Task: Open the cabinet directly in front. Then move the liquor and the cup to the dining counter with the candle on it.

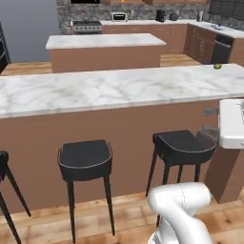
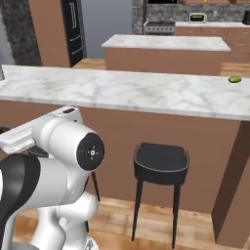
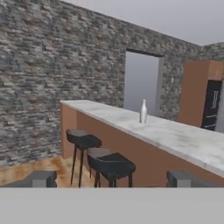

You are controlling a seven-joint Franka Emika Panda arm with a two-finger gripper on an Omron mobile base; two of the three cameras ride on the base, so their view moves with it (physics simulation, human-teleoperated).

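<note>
Jaws wide, liquor point(image 3: 143, 112) far ahead

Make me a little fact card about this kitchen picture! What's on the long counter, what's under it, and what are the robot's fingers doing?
Counter: long white grey-veined marble dining counter on a brown wood base
Bottle: slim greyish-beige glass liquor bottle, standing upright on the counter in the hand view
Small thing: little green object lying on the counter's far end, too small to name
Seats: dark stools lined up in front of the counter
Behind: smaller marble-topped island
Gripper: two-finger gripper, open, holding nothing
</note>
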